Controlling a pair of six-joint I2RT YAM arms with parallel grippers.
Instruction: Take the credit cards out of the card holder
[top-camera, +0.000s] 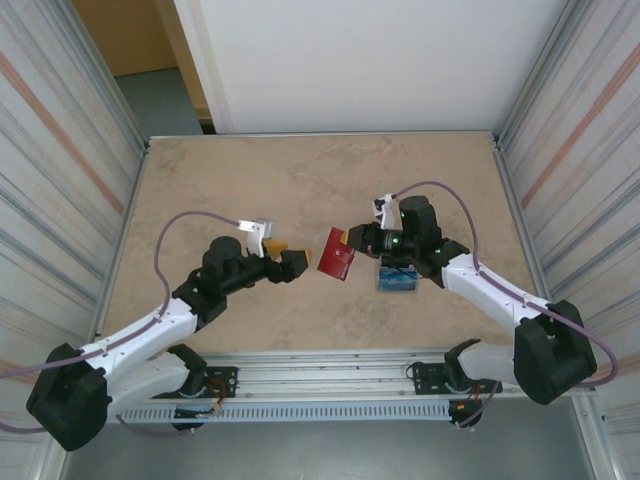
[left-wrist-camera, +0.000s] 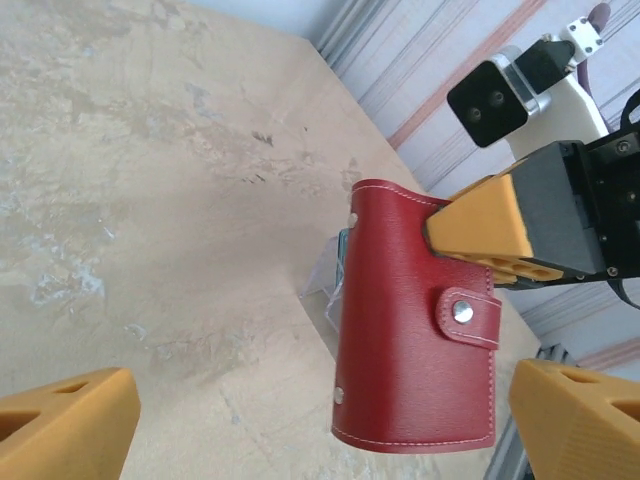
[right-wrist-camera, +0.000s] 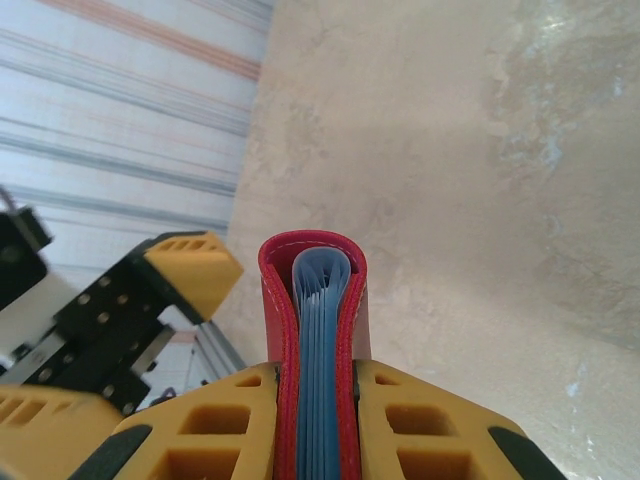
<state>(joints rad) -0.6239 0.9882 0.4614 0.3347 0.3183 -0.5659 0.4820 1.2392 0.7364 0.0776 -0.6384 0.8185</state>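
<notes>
Beige marbled table (top-camera: 210, 180), fenced left and right by striped, cloth-like walls (top-camera: 50, 150), carries the whole job. One red card holder (top-camera: 335, 256) is held up near the middle of the table. It is folded, its tab snapped down over the front, and its blue-grey inner layers show at the curved edge in the right wrist view. The right gripper (top-camera: 349, 241) is clamped on it, one yellow finger on each face. Opposite, just to the left and not touching, the left gripper (top-camera: 286, 254) faces the holder with its two fingers spread wide and nothing between them. To the right of the holder, under the right arm, is a small clear plastic box with something blue inside; what the blue contents are cannot be told. Nor is it plain whether the layers inside the fold are cards or only pockets. Judging by the waiting left fingers, the step in hand is passing the holder from the right gripper to the left. The next move likely calls for the left fingers to close on the holder's free end, and for the right gripper to let go.
</notes>
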